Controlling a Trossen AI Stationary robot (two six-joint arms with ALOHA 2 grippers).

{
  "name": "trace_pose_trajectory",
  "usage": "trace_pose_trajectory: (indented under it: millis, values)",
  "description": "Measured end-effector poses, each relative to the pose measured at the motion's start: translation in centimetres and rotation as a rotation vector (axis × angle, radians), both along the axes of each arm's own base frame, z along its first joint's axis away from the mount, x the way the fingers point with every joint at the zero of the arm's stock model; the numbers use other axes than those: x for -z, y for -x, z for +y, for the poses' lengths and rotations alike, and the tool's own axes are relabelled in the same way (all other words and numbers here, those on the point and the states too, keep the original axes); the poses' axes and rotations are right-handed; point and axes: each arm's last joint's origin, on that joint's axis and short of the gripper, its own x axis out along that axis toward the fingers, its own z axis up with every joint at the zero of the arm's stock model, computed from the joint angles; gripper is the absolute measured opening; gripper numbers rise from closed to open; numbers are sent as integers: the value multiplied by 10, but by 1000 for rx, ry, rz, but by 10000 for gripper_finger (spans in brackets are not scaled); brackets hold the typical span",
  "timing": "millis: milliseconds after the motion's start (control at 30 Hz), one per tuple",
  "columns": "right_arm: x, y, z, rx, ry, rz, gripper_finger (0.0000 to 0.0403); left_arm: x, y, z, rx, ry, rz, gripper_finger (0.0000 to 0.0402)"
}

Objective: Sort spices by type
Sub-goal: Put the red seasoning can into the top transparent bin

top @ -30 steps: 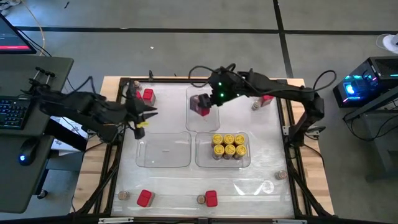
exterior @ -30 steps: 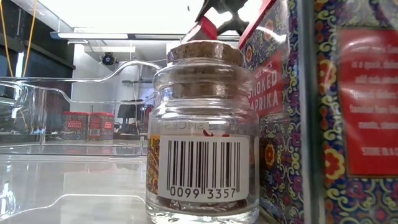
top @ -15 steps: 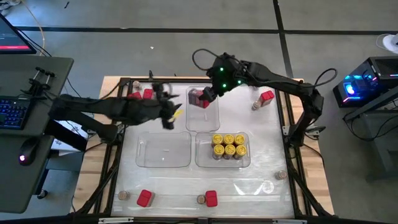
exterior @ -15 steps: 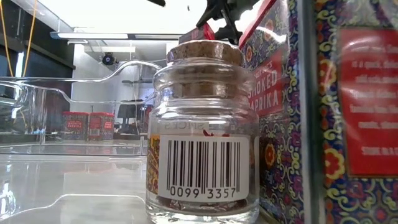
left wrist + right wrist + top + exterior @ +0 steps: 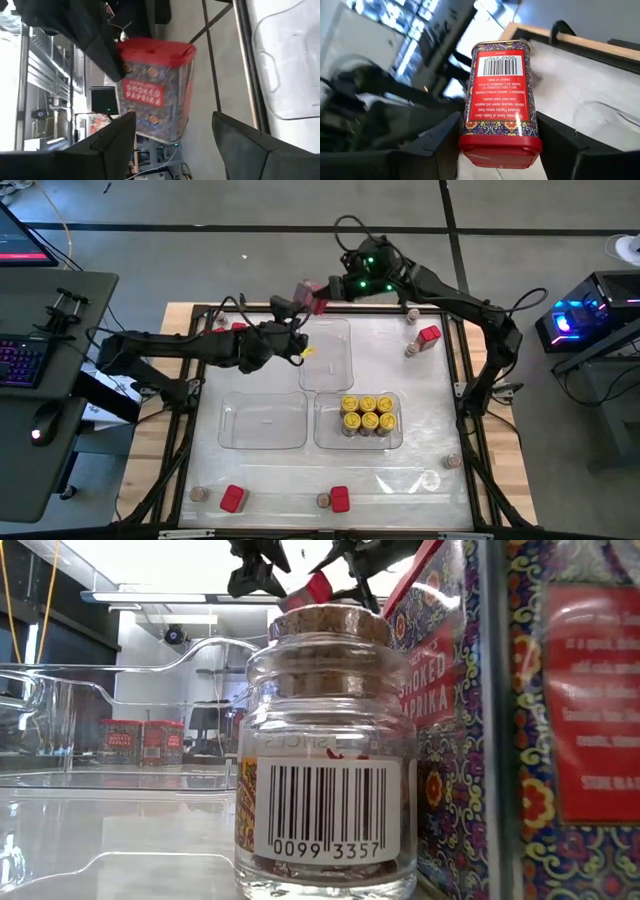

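Note:
My right gripper [image 5: 318, 292] is shut on a red smoked-paprika tin [image 5: 308, 288], high above the table's far edge; the tin also shows in the low view [image 5: 318, 585]. My left gripper [image 5: 290, 315] is open and points at that tin [image 5: 155, 90] from just short of it, a finger on either side of its lower end, touching nothing. Several yellow-lidded jars [image 5: 366, 416] stand in the near right clear tray [image 5: 395, 442]. Red tins [image 5: 429, 335] [image 5: 232, 498] [image 5: 340, 499] and small brown jars [image 5: 410, 350] [image 5: 323, 500] stand loose on the table. My right gripper pinches the tin between its two fingers [image 5: 440, 142], one on each broad side near the red lid end [image 5: 500, 147]. The tin lies along the fingers, lid toward the wrist, barcode end pointing away. It is lifted clear of the table and tray.
A clear tray [image 5: 330, 355] lies at the far middle and another [image 5: 263, 420] at the near left. A red tin [image 5: 238, 327] stands by the left arm. A cork-stoppered jar [image 5: 325, 740] and a tin [image 5: 500, 720] fill the low view. Brown jars [image 5: 197, 494] [image 5: 452, 461] stand near the front.
My right gripper has carried the held red tin from high over the far middle tray further up and toward the table's far edge. My left gripper has swung toward the table's right and far edge, closing in on the held tin.

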Motion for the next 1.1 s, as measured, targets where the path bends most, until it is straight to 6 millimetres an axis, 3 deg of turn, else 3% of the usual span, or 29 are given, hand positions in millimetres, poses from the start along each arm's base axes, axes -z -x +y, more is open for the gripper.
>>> trace_pose_trajectory:
  millis: [367, 533, 700, 900, 1100]
  values:
    - [-15, -5, -2, 49, -45, -164, 210, -32, 17, 19, 33, -66, -95, 248]
    - [-13, -3, -4, 6, 20, -128, 210, -41, 31, 23, -28, -84, -96, 248]
    - [6, 11, -2, -79, 30, 84, 210, -48, 69, 17, -52, 148, -292, 248]
    - [34, 42, 14, -204, -28, 496, 210, -48, 118, 10, -145, 518, -534, 248]
    - [48, 71, 26, -250, -49, 864, 210, -52, 139, 7, -212, 623, -676, 248]
